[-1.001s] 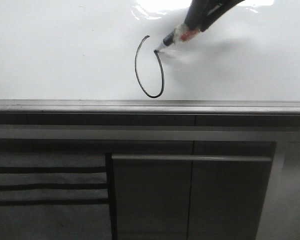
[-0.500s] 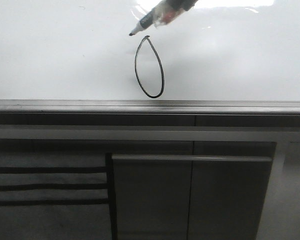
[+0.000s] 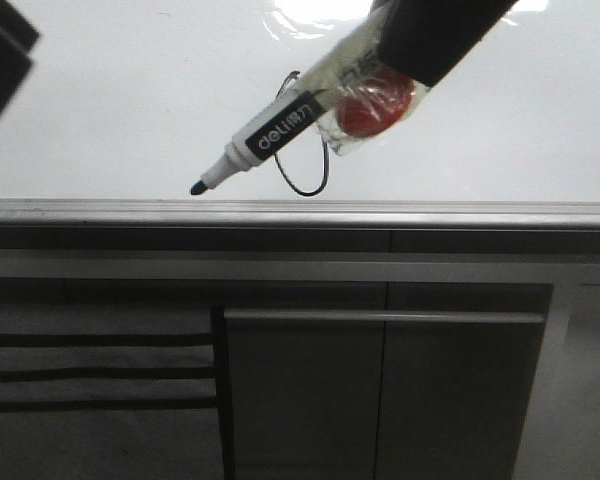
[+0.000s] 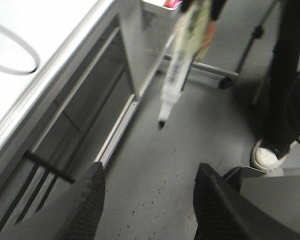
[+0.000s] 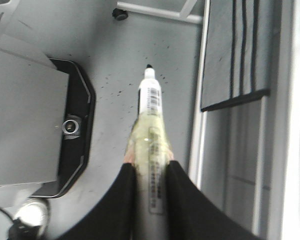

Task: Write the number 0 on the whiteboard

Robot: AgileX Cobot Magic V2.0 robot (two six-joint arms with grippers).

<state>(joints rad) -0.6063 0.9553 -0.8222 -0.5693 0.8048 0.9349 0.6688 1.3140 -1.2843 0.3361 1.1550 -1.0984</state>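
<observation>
Right hand point(image 5: 149, 172) is clamped on a marker point(image 3: 280, 130), fingers point(image 5: 124, 200) pressing both sides of the barrel, tip uncapped and pointing away from the hand. In the front view the marker hangs in front of the whiteboard point(image 3: 100, 110), tip off its surface, near the board's grey edge strip point(image 3: 460, 212). Behind the barrel sits the number 0 point(image 3: 305, 185), a thin black oval; only its lower loop and a bit of the top show, rest is hidden by the marker. Left hand point(image 4: 147, 200) is well apart from the marker, fingers spread wide, holding nothing. Judgement: writing looks done, loop seems closed; what's left is probably just parking the marker.
</observation>
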